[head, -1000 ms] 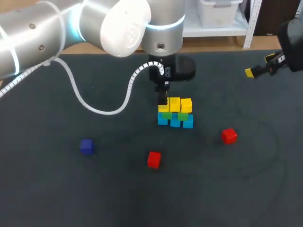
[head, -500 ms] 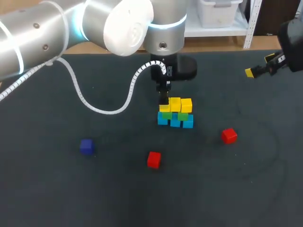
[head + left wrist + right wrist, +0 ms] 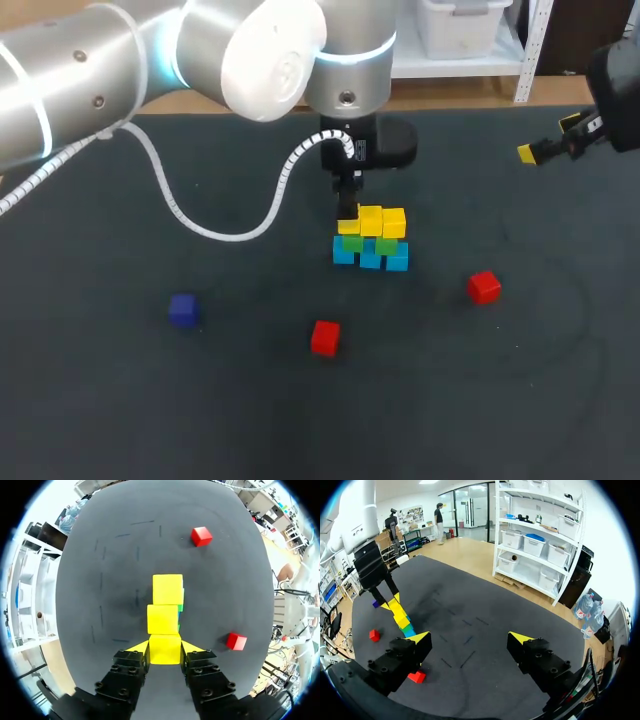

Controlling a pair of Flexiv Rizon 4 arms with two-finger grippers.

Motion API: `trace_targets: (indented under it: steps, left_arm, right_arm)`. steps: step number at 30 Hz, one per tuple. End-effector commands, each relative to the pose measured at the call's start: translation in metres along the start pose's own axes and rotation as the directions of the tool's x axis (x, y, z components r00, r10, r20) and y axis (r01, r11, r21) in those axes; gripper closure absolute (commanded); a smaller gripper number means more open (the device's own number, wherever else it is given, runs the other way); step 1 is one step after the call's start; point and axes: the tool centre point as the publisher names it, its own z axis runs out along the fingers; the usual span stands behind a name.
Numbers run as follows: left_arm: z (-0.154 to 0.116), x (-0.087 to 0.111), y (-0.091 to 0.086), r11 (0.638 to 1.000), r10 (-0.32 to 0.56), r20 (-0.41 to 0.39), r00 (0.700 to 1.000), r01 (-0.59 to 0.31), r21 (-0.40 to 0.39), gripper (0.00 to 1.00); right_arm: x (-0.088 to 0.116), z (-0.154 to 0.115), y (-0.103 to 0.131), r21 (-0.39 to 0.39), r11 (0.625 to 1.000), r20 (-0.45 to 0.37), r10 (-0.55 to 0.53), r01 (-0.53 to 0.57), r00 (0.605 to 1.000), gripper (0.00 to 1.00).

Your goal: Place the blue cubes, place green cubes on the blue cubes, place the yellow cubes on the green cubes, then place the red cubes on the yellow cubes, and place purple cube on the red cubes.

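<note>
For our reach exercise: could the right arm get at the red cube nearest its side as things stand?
Probably yes: the right claw is open and empty, and that red cube sits alone on the table, clear of the stack.

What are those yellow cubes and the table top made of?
The yellow cubes: opaque, even colour, sharp edges, dull sheen; probably painted wood or hard plastic. The table top: dark, matte, no glare, faint scuff lines; looks like a rubber or fabric mat.

A dark, matte tabletop point(image 3: 110, 410) is seen throughout. Faint curved scuff lines point(image 3: 588, 300) are traced over its right part, and short dashes point(image 3: 142, 522) are marked elsewhere on it.
</note>
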Motion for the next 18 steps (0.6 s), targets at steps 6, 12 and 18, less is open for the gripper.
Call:
trace_targets:
  steps: [6,12,18]
  left_arm:
    - [0.0010,0.0013,-0.0013,1.000,0.000,-0.002,1.000,0.000,0.000,1.00]
    - [0.0031,0.0012,-0.0014,1.000,0.000,0.001,1.000,0.000,0.005,0.80]
    - [0.0035,0.0001,-0.0014,1.000,0.003,0.000,1.000,-0.003,0.006,0.53]
  right_arm:
    - [-0.0003,0.0002,-0.0007,-0.003,1.000,0.000,0.000,0.000,1.000,0.00]
    - [-0.0003,0.0002,-0.0007,-0.003,1.000,0.000,0.000,0.000,1.000,0.00]
    - [-0.0003,0.0002,-0.0007,-0.003,1.000,0.000,0.000,0.000,1.000,0.00]
